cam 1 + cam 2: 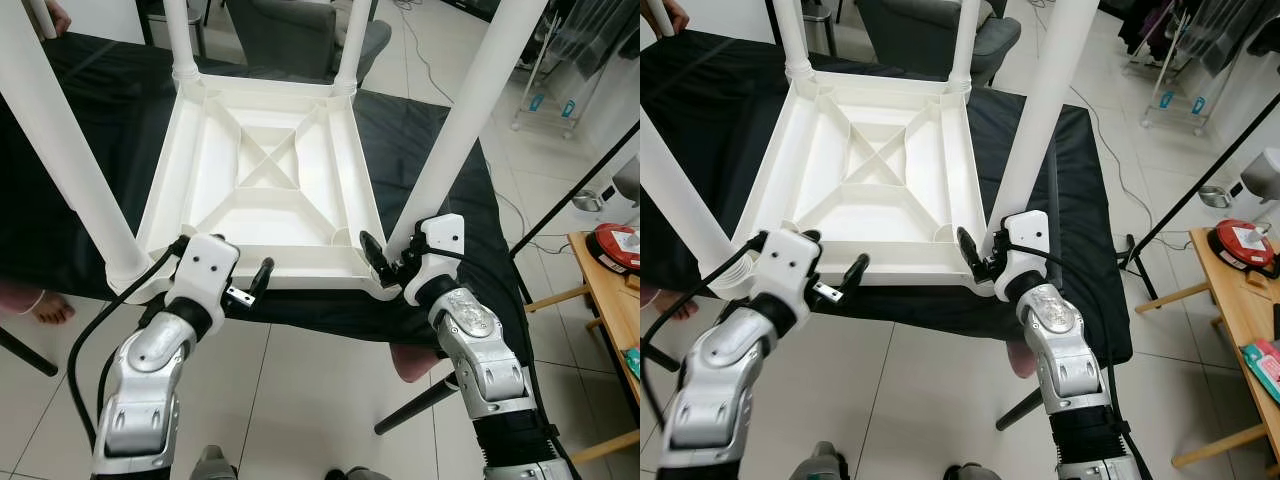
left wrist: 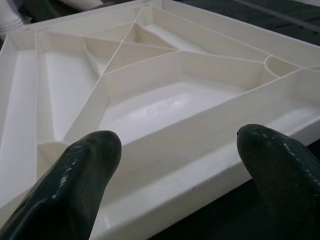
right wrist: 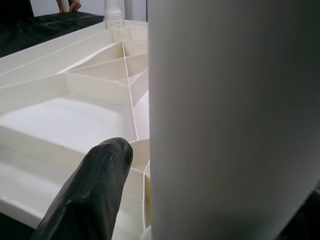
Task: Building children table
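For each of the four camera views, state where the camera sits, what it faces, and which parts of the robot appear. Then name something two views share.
Left eye view: on the head, looking down at the upturned white table on a black cloth; both silver arms show.
Right eye view: beside it, same scene, slightly shifted.
Left wrist view: along the left gripper, its fingers spread before the table's near rim.
Right wrist view: along the right gripper, close against the near right leg.
Shared: both wrist views show the table's ribbed underside.
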{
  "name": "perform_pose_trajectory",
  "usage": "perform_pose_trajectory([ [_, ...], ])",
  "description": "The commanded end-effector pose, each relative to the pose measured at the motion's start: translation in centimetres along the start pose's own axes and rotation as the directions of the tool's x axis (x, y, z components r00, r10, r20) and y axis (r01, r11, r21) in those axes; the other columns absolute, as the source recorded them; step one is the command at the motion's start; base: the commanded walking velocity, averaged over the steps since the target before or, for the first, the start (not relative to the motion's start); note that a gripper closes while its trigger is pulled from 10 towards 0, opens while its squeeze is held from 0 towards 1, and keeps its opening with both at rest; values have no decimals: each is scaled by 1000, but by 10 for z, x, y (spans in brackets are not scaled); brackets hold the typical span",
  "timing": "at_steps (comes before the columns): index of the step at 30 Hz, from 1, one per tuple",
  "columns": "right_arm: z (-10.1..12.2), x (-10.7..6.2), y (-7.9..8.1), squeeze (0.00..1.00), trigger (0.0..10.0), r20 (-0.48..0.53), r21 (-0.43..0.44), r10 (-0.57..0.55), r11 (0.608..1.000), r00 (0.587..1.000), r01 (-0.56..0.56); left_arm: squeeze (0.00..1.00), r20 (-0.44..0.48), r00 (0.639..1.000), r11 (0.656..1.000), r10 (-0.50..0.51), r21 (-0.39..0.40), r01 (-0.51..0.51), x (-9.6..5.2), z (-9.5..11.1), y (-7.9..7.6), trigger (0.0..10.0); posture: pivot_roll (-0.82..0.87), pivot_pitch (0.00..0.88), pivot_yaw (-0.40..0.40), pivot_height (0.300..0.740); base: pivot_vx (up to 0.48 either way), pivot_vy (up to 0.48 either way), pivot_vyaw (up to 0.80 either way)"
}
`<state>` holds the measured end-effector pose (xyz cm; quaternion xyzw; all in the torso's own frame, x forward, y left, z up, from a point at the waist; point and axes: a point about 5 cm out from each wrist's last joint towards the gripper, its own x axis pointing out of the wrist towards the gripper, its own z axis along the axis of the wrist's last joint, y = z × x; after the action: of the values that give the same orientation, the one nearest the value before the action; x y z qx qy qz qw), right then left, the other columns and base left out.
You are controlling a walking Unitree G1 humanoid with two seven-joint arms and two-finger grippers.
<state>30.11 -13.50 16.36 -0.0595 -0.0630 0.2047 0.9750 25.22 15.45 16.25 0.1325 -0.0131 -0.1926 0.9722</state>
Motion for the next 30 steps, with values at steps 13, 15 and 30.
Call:
perform_pose_trajectory([
  [13,-1,1,2,0,10000,-69,-39,411,909,909,-415,0,-42,999,1000,1,17,0,8,0,-7,10000,230,76,-83,740,0,0,0],
  [15,0,1,-1,0,10000,-90,-74,456,884,886,-462,0,-96,995,998,33,55,-28,12,-7,-5,10000,224,78,-82,740,0,0,0],
  [30,-13,12,-7,0,10000,-135,-111,353,923,926,-368,0,-280,960,1000,21,-13,-26,-18,-29,23,10000,238,92,-84,740,0,0,0],
])
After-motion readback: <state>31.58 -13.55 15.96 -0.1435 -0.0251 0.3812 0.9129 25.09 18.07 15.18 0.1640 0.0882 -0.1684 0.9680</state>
